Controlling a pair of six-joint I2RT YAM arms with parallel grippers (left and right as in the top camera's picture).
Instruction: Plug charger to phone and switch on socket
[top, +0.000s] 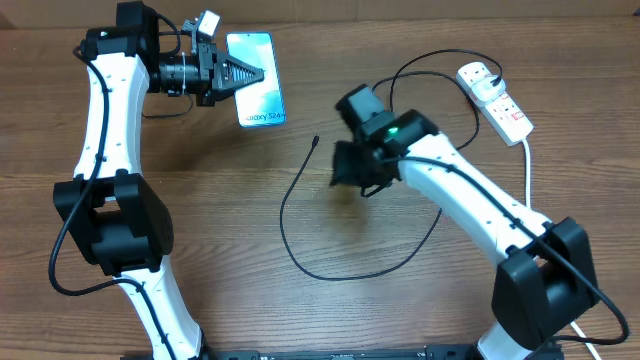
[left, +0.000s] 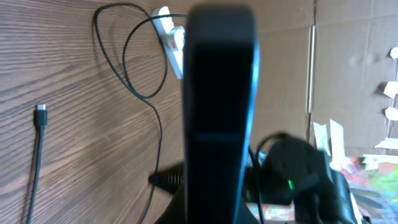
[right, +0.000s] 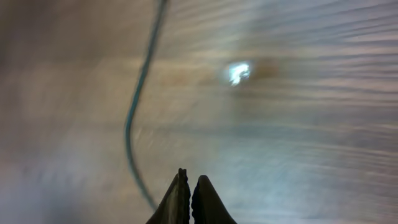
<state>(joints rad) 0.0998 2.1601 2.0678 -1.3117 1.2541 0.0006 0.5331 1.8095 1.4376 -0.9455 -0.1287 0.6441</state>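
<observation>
The phone (top: 258, 100) is held up in the air at the back left, its teal screen lit with "Galaxy" text. My left gripper (top: 254, 73) is shut on its left edge. In the left wrist view the phone (left: 221, 93) shows edge-on as a dark slab. The charger cable (top: 290, 235) loops across the table, and its small plug tip (top: 316, 140) lies free, also seen in the left wrist view (left: 41, 115). The white socket strip (top: 497, 100) with red switches sits at the back right with a white plug (top: 478, 72) in it. My right gripper (top: 348, 170) is shut and empty over the wood just right of the cable (right: 132, 118).
The socket's thick white cord (top: 528, 165) runs down the right side past the right arm. A cardboard wall (left: 354, 68) stands behind the table. The right wrist view is blurred.
</observation>
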